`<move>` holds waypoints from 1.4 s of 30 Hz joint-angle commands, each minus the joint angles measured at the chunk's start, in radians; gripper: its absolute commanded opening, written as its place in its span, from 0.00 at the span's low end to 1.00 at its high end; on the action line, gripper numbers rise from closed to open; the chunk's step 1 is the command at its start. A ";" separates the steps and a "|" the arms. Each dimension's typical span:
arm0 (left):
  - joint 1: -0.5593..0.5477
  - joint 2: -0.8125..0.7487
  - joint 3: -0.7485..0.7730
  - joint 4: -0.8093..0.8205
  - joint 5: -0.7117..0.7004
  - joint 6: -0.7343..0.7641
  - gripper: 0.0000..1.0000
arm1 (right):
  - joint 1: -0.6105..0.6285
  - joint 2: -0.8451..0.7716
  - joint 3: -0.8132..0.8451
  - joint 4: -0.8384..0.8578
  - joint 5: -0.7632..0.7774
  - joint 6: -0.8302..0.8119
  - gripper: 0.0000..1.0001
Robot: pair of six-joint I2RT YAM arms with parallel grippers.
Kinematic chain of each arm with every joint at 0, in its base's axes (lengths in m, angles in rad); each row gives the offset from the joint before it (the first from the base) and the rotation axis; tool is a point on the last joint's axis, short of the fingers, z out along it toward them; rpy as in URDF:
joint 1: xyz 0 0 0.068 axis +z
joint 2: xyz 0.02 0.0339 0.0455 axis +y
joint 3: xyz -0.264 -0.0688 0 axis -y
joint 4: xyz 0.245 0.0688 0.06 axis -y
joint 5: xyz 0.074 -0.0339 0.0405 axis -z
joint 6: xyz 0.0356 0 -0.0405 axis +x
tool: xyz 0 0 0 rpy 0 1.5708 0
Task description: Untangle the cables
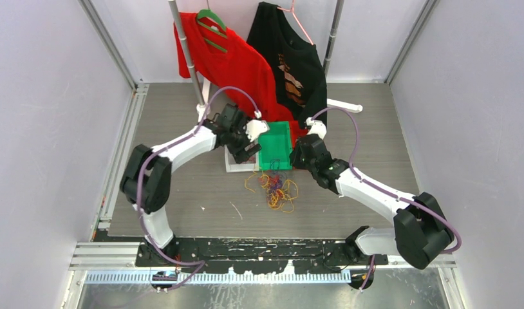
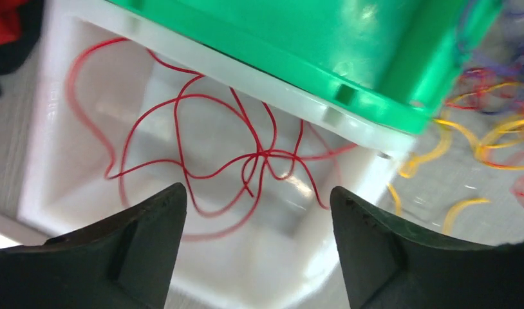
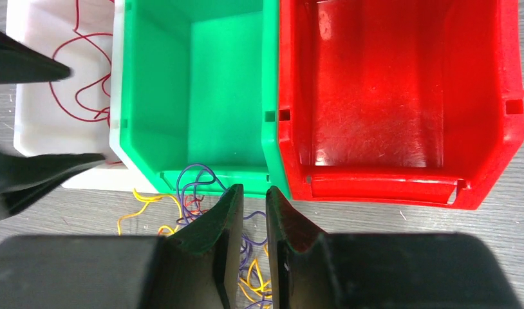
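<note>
A tangle of thin red, yellow-orange and purple cables (image 1: 277,188) lies on the table in front of the bins. Several red cables (image 2: 246,151) lie in the white bin (image 2: 47,187). My left gripper (image 2: 258,199) hangs over that bin, open and empty; it also shows in the top view (image 1: 245,149). My right gripper (image 3: 254,188) is at the front edge of the green bin (image 3: 201,96), above the tangle. Its jaws stand a narrow gap apart, with purple strands (image 3: 195,177) seen beneath; I see none pinched. In the top view the right gripper (image 1: 295,158) is beside the green bin.
An empty red bin (image 3: 497,96) stands right of the green bin, which is also empty. Yellow strands (image 2: 478,138) lie on the table beside the white bin. A clothes rack with a red shirt (image 1: 227,61) and a black shirt (image 1: 291,58) stands behind the bins.
</note>
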State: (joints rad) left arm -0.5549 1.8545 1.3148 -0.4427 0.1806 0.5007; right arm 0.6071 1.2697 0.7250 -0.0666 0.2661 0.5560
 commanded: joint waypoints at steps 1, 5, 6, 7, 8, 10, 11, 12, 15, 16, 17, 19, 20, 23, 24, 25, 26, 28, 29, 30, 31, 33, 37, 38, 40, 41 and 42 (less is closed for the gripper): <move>0.023 -0.191 0.104 -0.142 0.138 -0.007 0.86 | -0.001 0.009 0.016 0.067 -0.005 0.015 0.25; 0.069 -0.220 0.189 -0.244 0.219 -0.019 0.93 | -0.002 0.034 0.027 0.073 -0.003 0.011 0.25; 0.078 -0.224 0.199 -0.241 0.221 -0.027 0.93 | -0.002 0.042 0.034 0.071 -0.002 0.006 0.25; 0.086 -0.227 0.200 -0.230 0.220 -0.036 0.91 | -0.001 0.050 0.041 0.067 0.002 0.000 0.25; 0.096 -0.226 0.196 -0.218 0.217 -0.045 0.89 | -0.003 0.061 0.049 0.065 0.005 -0.009 0.25; 0.110 -0.212 0.181 -0.202 0.211 -0.065 0.85 | -0.006 0.080 0.066 0.059 0.015 -0.028 0.25; 0.114 -0.200 0.173 -0.197 0.202 -0.072 0.82 | -0.009 0.091 0.074 0.055 0.020 -0.039 0.25; 0.117 -0.186 0.159 -0.188 0.191 -0.077 0.80 | -0.010 0.102 0.077 0.051 0.027 -0.049 0.25; 0.119 -0.162 0.086 -0.110 0.130 -0.080 0.76 | -0.012 0.137 0.082 0.047 0.041 -0.079 0.24; 0.119 -0.155 0.061 -0.078 0.111 -0.077 0.75 | -0.012 0.153 0.083 0.048 0.041 -0.092 0.24; 0.119 -0.148 0.037 -0.048 0.094 -0.077 0.75 | -0.012 0.171 0.089 0.046 0.039 -0.101 0.24; 0.119 -0.131 0.001 0.006 0.065 -0.070 0.74 | -0.012 0.212 0.100 0.040 0.035 -0.121 0.22; 0.119 -0.120 -0.011 0.021 0.060 -0.052 0.74 | -0.011 0.232 0.107 0.039 0.027 -0.129 0.20; 0.117 -0.112 -0.065 0.095 0.005 0.003 0.71 | -0.010 0.274 0.127 0.035 0.028 -0.140 0.18; 0.118 -0.114 -0.086 0.122 -0.014 0.027 0.71 | -0.011 0.277 0.129 0.041 0.023 -0.136 0.18; 0.119 -0.116 -0.110 0.143 -0.033 0.048 0.71 | -0.010 0.280 0.132 0.045 0.012 -0.133 0.18; 0.119 -0.115 -0.119 0.156 -0.056 0.071 0.70 | -0.010 0.283 0.138 0.046 0.004 -0.127 0.18; 0.119 -0.117 -0.147 0.177 -0.095 0.108 0.70 | -0.007 0.286 0.151 0.046 -0.019 -0.110 0.18; 0.121 -0.122 -0.155 0.185 -0.108 0.133 0.70 | -0.002 0.285 0.153 0.051 -0.031 -0.102 0.18; 0.122 -0.126 -0.166 0.193 -0.118 0.151 0.70 | 0.008 0.281 0.155 0.056 -0.041 -0.096 0.19; 0.124 -0.130 -0.174 0.203 -0.127 0.165 0.70 | 0.021 0.274 0.155 0.060 -0.048 -0.093 0.20; 0.132 -0.135 -0.179 0.213 -0.143 0.188 0.70 | 0.050 0.251 0.152 0.067 -0.050 -0.085 0.23; 0.157 -0.137 -0.161 0.194 -0.146 0.188 0.69 | 0.091 0.182 0.136 0.075 -0.027 -0.065 0.26; 0.161 -0.142 -0.158 0.189 -0.143 0.189 0.69 | 0.092 0.164 0.131 0.074 -0.026 -0.057 0.26; 0.165 -0.160 -0.167 0.195 -0.146 0.213 0.69 | 0.093 0.134 0.115 0.073 -0.027 -0.044 0.29; 0.166 -0.165 -0.169 0.198 -0.154 0.217 0.69 | 0.095 0.120 0.106 0.069 -0.027 -0.040 0.30; 0.169 -0.170 -0.168 0.190 -0.156 0.214 0.69 | 0.097 0.108 0.097 0.064 -0.026 -0.036 0.32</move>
State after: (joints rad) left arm -0.4019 1.7367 1.1568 -0.2359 0.0586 0.6724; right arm 0.7052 1.4631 0.8379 -0.0456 0.2287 0.4847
